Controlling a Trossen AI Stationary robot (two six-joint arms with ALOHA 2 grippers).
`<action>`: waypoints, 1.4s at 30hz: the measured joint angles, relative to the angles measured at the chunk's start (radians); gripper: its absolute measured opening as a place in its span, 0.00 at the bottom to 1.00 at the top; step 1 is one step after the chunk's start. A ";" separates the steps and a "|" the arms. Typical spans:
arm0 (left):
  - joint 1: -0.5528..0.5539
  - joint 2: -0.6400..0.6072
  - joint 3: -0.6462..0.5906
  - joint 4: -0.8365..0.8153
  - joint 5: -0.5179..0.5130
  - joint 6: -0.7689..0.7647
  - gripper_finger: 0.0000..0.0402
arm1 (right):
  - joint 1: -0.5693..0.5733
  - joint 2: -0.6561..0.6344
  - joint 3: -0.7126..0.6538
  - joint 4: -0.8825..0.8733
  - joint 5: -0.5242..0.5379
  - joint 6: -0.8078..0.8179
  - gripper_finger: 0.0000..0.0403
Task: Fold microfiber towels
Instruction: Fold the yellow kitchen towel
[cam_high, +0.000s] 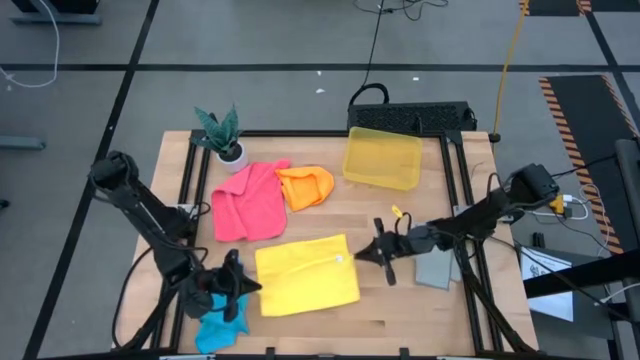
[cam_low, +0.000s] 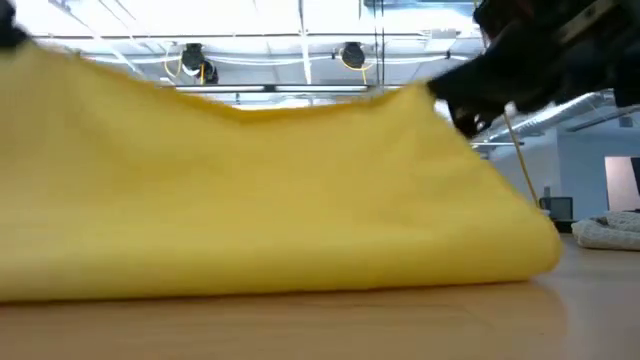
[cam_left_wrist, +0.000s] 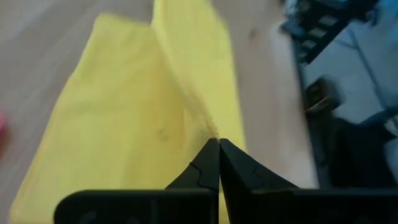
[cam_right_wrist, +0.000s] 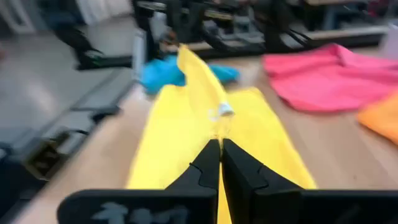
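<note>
The yellow towel (cam_high: 305, 275) lies in the middle of the table near the front, gathered into a raised ridge that runs between my two grippers. My left gripper (cam_high: 250, 286) is shut at the towel's left edge, and my right gripper (cam_high: 362, 256) is shut at its right edge, beside a small white tag (cam_right_wrist: 224, 111). In the low view the yellow towel (cam_low: 260, 200) fills the picture, its lower fold on the table. The pink towel (cam_high: 250, 200) and orange towel (cam_high: 305, 187) lie behind it. The blue towel (cam_high: 220, 325) is at the front left and the grey towel (cam_high: 437, 268) at the right. My left gripper pinches the yellow towel's left edge (cam_left_wrist: 210, 132) between its two fingertips, slanting down from the table's left. The cloth rises to the fingers as a ridge, and the rest lies on the table. How many layers it holds does not show. My right gripper pinches the towel's right edge (cam_right_wrist: 219, 132) between its fingertips, coming nearly level from the table's right, just short of the white tag. The cloth runs from the fingers as a raised ridge toward the other gripper, and its sides rest on the table.
A translucent yellow bin (cam_high: 382, 158) stands at the back right and a small potted plant (cam_high: 225, 135) at the back left. A dark frame rail (cam_high: 455, 200) runs along the table's right side. Bare wood (cam_high: 420, 320) shows at the front right.
</note>
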 joint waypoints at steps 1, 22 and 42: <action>-0.001 0.000 -0.023 0.001 0.006 -0.018 0.02 | -0.012 0.000 0.000 -0.012 0.000 0.001 0.00; -0.030 0.000 -0.015 0.211 0.136 0.138 0.01 | 0.010 0.069 0.000 0.237 -0.312 -0.007 0.00; -0.008 0.000 -0.057 0.021 0.055 -0.011 0.02 | -0.060 0.076 0.000 0.038 -0.006 0.023 0.00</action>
